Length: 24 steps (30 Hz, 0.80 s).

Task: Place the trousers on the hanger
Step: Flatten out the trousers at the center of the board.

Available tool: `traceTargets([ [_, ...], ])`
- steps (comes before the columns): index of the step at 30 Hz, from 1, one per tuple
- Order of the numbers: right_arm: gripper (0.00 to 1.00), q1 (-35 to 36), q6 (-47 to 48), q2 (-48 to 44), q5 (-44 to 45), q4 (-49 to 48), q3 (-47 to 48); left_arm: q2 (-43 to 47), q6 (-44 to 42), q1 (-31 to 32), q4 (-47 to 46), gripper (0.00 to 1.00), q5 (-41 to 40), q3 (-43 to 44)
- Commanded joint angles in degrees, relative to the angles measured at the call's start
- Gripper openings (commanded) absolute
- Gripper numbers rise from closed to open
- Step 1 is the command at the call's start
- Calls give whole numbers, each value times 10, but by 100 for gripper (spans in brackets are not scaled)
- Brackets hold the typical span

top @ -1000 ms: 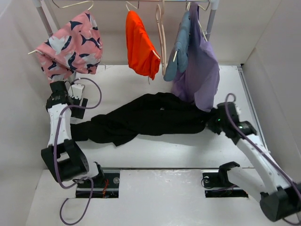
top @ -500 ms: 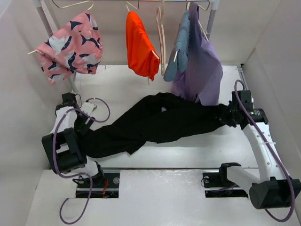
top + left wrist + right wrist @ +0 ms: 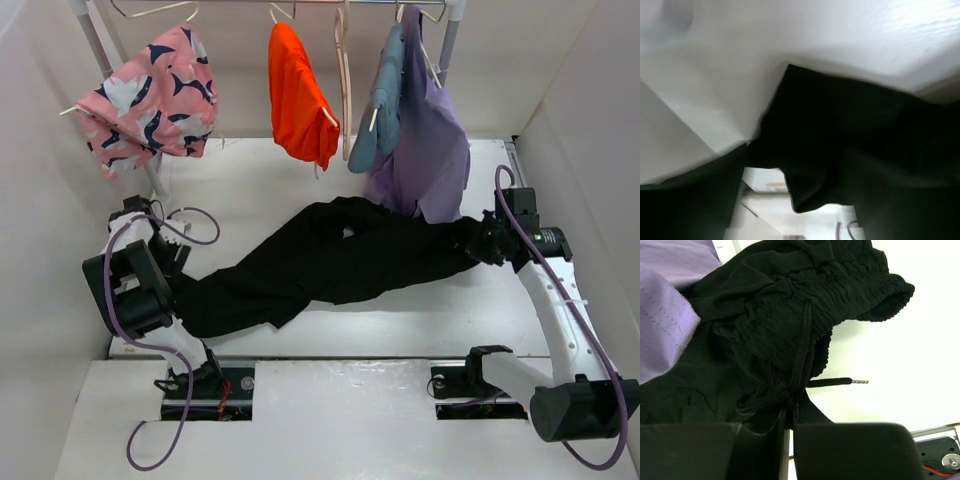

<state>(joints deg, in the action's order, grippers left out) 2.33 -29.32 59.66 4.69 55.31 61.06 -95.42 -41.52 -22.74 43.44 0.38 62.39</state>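
Black trousers (image 3: 330,262) — waistband in right tool (image 3: 788,416)

White-shelled left arm (image 3: 135,290) and right arm (image 3: 555,300), black joints, looping purple cables (image 3: 128,450).

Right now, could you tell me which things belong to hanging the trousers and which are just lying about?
Job: trousers; empty beige hanger; right end effector, shut on the waistband.
Not needed: pink patterned garment; orange garment; blue garment; purple garment; wire hanger.
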Motion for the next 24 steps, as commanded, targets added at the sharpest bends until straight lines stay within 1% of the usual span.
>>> traceTargets([
  [1, 0, -2, 11, -21, 2, -3, 21, 13, 26, -20, 55, 51, -21, 13],
  [2, 0, -2, 11, -21, 2, -3, 14, 13, 20, -20, 61, 37, -21, 13],
  [3, 0, -2, 11, -21, 2, -8, 14, 13, 20, -20, 72, 17, -10, 19],
  [4, 0, -2, 11, -21, 2, -8, 14, 8, 20, -20, 78, 0, -1, 26],
  [7, 0, -7, 17, -21, 9, -20, 17, 18, 27, -20, 103, 0, 37, 88],
  [8, 0, -27, 25, -16, 9, -20, 36, 24, 27, -20, 103, 0, 37, 113],
  [9, 0, -35, 42, -6, 9, -20, 51, 42, 33, -26, 110, 0, 37, 172],
  [10, 0, -42, 51, 1, 15, -20, 69, 52, 33, -26, 110, 0, 37, 204],
  [11, 0, -53, 58, 9, 21, -20, 107, 62, 33, -31, 110, 0, 37, 234],
  [12, 0, -53, 66, 26, 21, -12, 127, 84, 27, -31, 102, 0, 37, 283],
  [14, 0, -59, 76, 34, 26, 0, 160, 108, 12, -47, 96, 0, 27, 311],
  [15, 0, -59, 76, 40, 32, 8, 177, 120, 4, -47, 90, 0, 27, 311],
  [18, 0, -65, 76, 20, 32, 8, 166, 172, -28, -52, 90, 0, -6, 269],
  [19, 0, -71, 76, 3, 26, 8, 142, 197, -28, -52, 85, 0, -18, 220],
  [20, 0, -71, 76, -6, 26, 8, 128, 209, -36, -52, 80, 0, -31, 193],
  [21, 0, -71, 76, -14, 26, 13, 114, 220, -42, -52, 74, 0, -61, 166],
  [22, 0, -77, 76, -22, 26, 21, 87, 231, -56, -59, 68, 0, -76, 117],
  [24, 0, -82, 76, -41, 31, 26, 66, 243, -78, -75, 63, 0, -121, 77],
])
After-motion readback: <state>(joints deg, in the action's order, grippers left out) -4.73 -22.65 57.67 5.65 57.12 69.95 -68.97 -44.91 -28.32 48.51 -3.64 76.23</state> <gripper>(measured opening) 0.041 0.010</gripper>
